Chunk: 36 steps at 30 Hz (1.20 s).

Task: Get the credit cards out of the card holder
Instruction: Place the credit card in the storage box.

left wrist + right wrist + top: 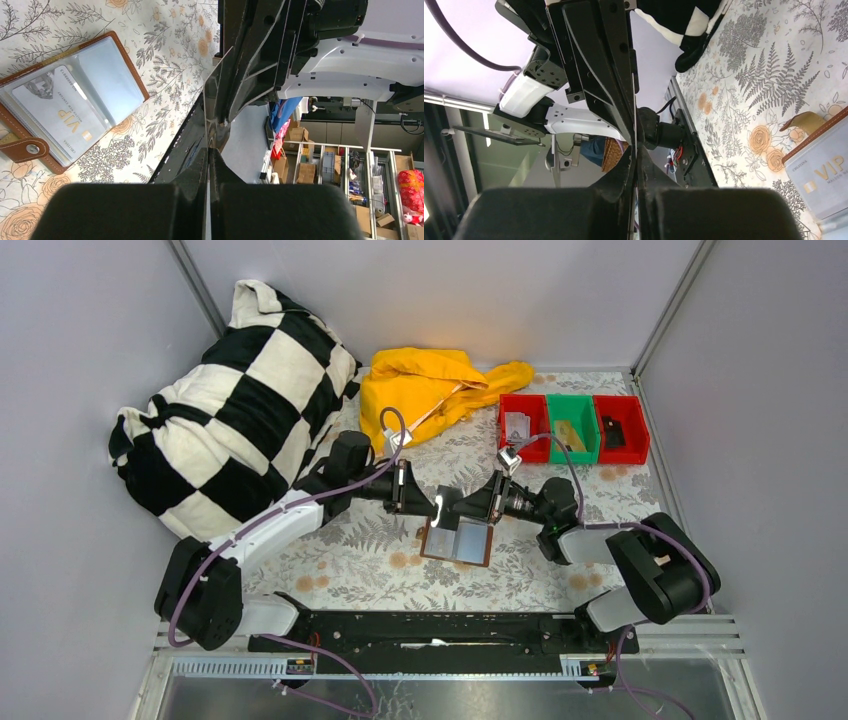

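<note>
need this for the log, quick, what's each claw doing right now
left claw: closed on the card
right claw: closed on the same card

"vip" on card (pixel 55 114) in card holder (pixel 20 150)

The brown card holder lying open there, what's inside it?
The card holder lies open. One clear pocket holds a pale card printed VIP. The other pocket looks empty. Any cards tucked underneath are covered, so I cannot tell.
</note>
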Each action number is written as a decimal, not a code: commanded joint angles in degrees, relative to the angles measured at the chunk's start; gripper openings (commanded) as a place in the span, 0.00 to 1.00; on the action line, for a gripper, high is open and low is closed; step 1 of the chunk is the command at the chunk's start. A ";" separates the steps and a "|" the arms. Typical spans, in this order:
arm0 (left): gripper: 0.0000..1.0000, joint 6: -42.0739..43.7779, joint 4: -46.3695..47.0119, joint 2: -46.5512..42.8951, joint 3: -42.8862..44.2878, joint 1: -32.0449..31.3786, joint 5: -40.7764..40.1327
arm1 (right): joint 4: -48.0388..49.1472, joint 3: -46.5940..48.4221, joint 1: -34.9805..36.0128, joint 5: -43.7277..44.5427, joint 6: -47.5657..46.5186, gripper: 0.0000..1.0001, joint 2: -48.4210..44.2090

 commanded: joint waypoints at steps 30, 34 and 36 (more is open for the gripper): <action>0.57 10.80 -23.53 -9.33 8.14 1.67 -23.95 | -106.01 73.64 -24.15 86.10 -89.38 0.00 14.74; 0.57 11.03 -23.39 -9.44 7.39 1.67 -23.36 | -100.49 75.49 -26.65 83.67 -95.02 0.00 20.01; 0.57 11.19 -23.17 -9.44 7.08 1.67 -23.17 | -101.42 78.20 -29.18 82.50 -96.26 0.00 23.47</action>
